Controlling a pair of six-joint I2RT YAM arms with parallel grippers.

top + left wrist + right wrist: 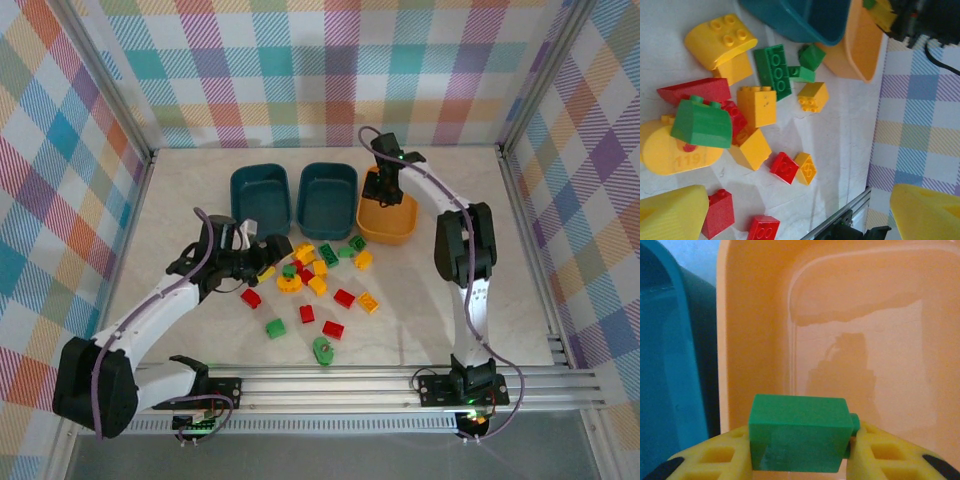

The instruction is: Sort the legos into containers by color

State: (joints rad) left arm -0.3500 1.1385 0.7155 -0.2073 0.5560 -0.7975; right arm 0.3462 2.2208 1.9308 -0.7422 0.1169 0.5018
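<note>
You have the left claw (268,262) wide open and the right claw (802,459) squeezing a green brick (797,437).
Your left claw is empty, raised at the left side of the legos (312,276) scattered on the table (420,320). Behind them sit the left teal tub (260,196), the middle teal tub (327,196), then the orange tub (390,226). Your right claw holds the green brick over the orange tub.

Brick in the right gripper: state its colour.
The brick is green, best seen in the right wrist view.
</note>
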